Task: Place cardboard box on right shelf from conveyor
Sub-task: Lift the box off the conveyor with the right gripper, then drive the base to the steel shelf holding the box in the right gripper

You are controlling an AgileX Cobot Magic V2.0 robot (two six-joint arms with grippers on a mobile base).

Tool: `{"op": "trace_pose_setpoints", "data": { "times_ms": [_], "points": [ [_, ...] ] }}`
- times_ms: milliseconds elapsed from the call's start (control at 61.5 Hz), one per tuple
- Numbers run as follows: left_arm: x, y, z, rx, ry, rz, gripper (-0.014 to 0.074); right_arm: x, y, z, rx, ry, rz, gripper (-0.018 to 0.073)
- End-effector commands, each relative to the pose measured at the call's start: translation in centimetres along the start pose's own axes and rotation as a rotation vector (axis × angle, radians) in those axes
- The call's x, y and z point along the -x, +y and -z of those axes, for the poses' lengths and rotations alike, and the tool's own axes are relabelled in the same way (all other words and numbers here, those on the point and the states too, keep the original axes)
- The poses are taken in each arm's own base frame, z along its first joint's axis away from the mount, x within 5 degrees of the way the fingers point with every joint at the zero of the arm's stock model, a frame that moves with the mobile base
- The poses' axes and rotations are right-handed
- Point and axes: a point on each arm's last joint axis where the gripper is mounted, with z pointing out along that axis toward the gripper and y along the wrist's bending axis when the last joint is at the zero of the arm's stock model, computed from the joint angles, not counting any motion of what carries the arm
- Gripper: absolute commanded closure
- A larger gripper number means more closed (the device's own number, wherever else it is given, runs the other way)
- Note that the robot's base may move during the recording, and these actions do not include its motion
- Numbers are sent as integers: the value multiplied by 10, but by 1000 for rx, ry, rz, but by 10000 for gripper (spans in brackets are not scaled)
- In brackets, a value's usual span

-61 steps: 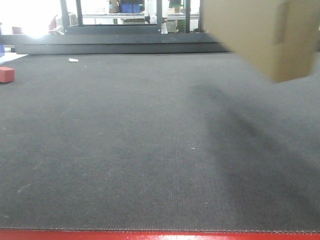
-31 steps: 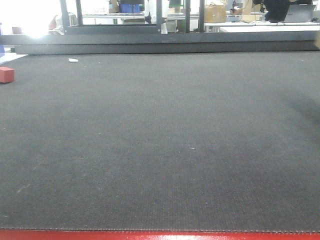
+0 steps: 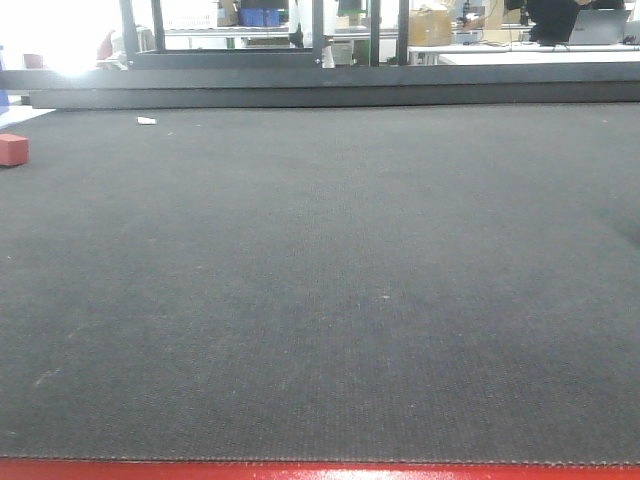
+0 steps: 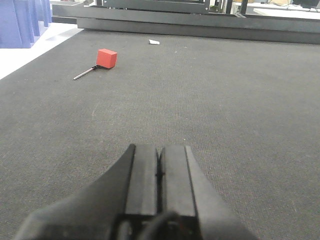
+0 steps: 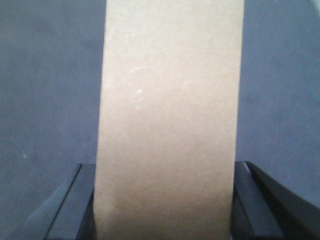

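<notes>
Surface: a wide dark grey conveyor [image 3: 320,300] fills the front view, with a red frame edge [image 3: 320,470] along the near side and a dark metal rail [image 3: 320,88] across the far end.
Background: beyond the rail stand desks, blue bins [image 3: 260,16] and a squarish brown carton [image 3: 430,26], all far off; bright glare washes out the far left.
Red block: a small red block [image 4: 106,58] lies on the belt at the far left.
Rod: a thin metal rod [image 4: 85,74] lies flat on the belt, one end touching the block's near side.
White scrap: a small white scrap [image 4: 154,42] lies further back, close to the rail and well apart from the block.
Left hand: the left hand [image 4: 158,175] hangs low over the belt, clenched, its two dark fingers [image 4: 142,175] pressed together with nothing between them.
Right hand: the right hand [image 5: 165,200] is clamped on the cardboard box, one dark finger showing at each side of it.
Cardboard box: the cardboard box [image 5: 170,110], plain tan and unprinted, stands lengthwise between those fingers and fills the middle of the right wrist view; behind it is a blurred grey-blue surface that I cannot identify.
</notes>
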Motion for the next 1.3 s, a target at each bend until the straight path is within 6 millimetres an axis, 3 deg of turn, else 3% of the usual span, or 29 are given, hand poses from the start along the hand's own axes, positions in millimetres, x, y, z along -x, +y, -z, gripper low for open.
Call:
{"op": "trace_pose_setpoints", "data": {
  "times_ms": [0,228,1286],
  "points": [
    [5,0,1,1,-90,5,712,8,-1,23,7,-175,8,349],
    [5,0,1,1,-90,5,713,-2,-3,48,16,-270,1,349],
    [5,0,1,1,-90,5,713,-2,-3,49,16,-273,1,349]
  ]
}}
